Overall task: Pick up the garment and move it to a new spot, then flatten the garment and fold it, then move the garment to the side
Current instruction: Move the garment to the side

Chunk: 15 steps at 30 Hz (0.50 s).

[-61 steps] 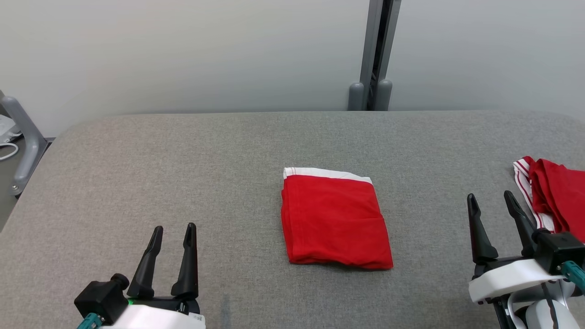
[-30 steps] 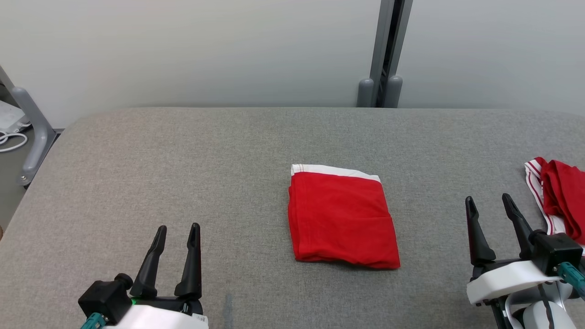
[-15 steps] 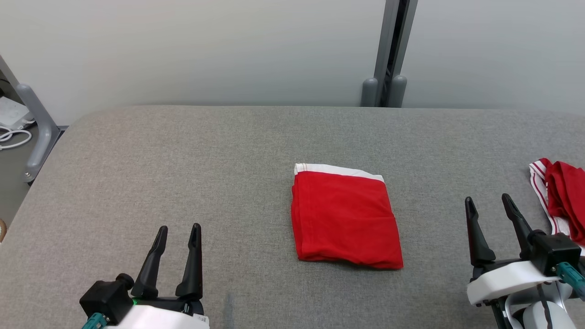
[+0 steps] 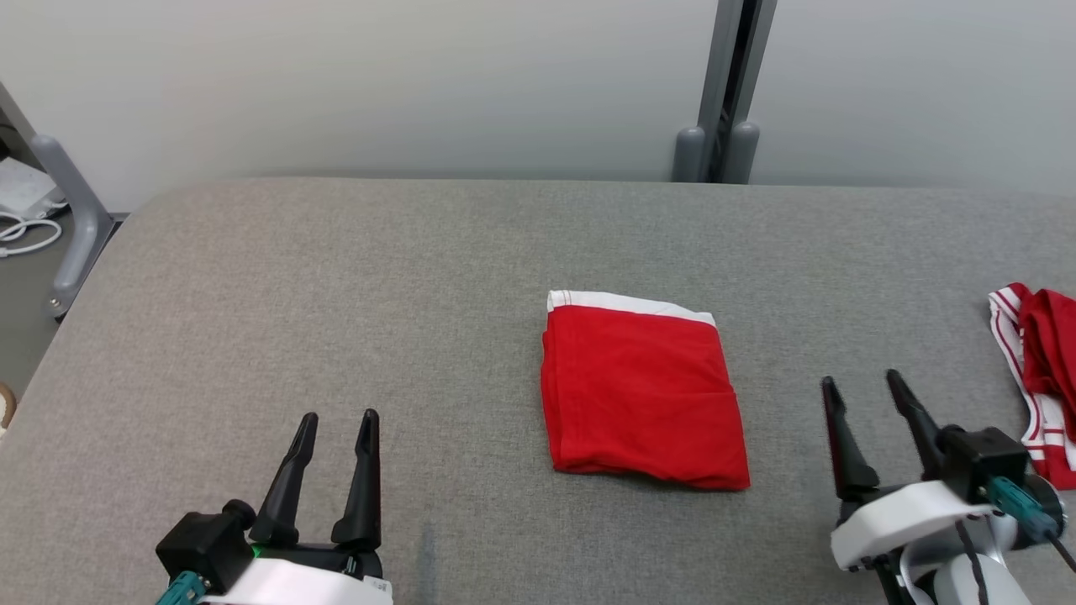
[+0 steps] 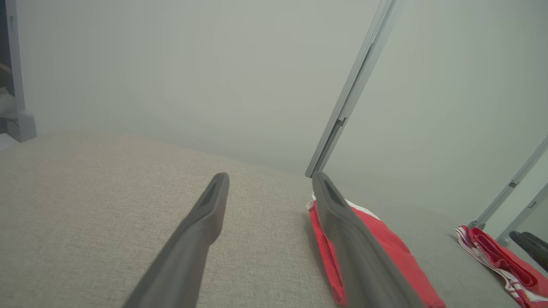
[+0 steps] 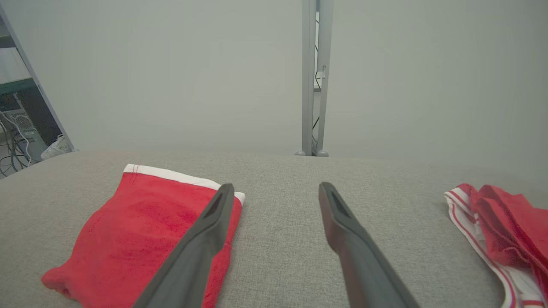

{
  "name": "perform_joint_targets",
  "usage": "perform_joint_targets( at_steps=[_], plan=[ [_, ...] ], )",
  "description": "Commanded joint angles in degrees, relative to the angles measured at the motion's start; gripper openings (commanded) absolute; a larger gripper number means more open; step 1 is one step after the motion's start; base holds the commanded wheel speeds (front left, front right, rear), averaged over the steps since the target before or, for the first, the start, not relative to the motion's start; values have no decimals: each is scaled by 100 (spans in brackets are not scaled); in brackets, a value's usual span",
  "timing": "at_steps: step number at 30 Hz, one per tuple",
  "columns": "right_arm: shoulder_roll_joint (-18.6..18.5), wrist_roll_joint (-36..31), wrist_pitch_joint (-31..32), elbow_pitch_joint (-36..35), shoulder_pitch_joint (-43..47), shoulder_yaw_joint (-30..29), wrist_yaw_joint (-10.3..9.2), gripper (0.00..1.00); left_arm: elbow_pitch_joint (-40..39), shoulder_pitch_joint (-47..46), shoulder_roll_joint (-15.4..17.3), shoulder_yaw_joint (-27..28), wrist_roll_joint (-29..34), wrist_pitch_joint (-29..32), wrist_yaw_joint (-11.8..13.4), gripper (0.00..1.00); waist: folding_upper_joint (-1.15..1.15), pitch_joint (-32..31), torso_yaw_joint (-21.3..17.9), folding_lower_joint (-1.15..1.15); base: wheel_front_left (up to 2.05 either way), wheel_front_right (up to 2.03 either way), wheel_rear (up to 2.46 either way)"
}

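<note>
The garment [image 4: 643,391] is red with a white band along its far edge and lies folded into a neat rectangle in the middle of the grey table [image 4: 336,277]. My left gripper [image 4: 340,416] hovers open near the front edge, well to the garment's left. From the left wrist, the garment [image 5: 394,248] lies just right of the open gripper [image 5: 269,176]. My right gripper [image 4: 862,378] is open and empty, a short way right of the garment. In the right wrist view the gripper [image 6: 276,185] points past the garment [image 6: 141,226], whose right edge lies behind the left finger.
A second red garment with white striped trim [image 4: 1042,361] lies crumpled at the table's right edge, also visible from the wrists [image 5: 496,256] [image 6: 501,222]. A grey post [image 4: 723,92] stands behind the table against the pale wall. A grey frame leg [image 4: 71,210] stands off the left edge.
The head camera has shifted, sliding the whole scene a little to the right. My right gripper has moved slightly left, toward the folded garment. Both grippers stay open.
</note>
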Motion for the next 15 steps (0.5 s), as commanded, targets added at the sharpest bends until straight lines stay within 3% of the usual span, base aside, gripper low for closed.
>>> perform_joint_targets(
  at_steps=[1, 7, 12, 15],
  plan=[
    [-35, 135, 90, 93, -149, 150, -3, 100, 15, -110, 25, -32, 65, -11, -19, 100, 0, 81, 52, 0, 0, 0, 0],
    [-306, 770, 483, 564, -482, 778, -3, 100, 41, -268, 26, -193, 73, -11, -41, 100, 0, 336, 258, 0, 0, 0, 0],
    [-446, 1772, 859, 977, -857, 1145, -3, 100, 56, -411, 25, -332, 100, -11, -40, 100, 0, 555, 499, 0, 0, 0, 0],
    [-729, 2211, 1067, 1200, -1048, 1504, -3, 100, 99, -487, 20, -421, 163, -11, 9, 100, 0, 681, 660, 0, 0, 0, 0]
  ],
)
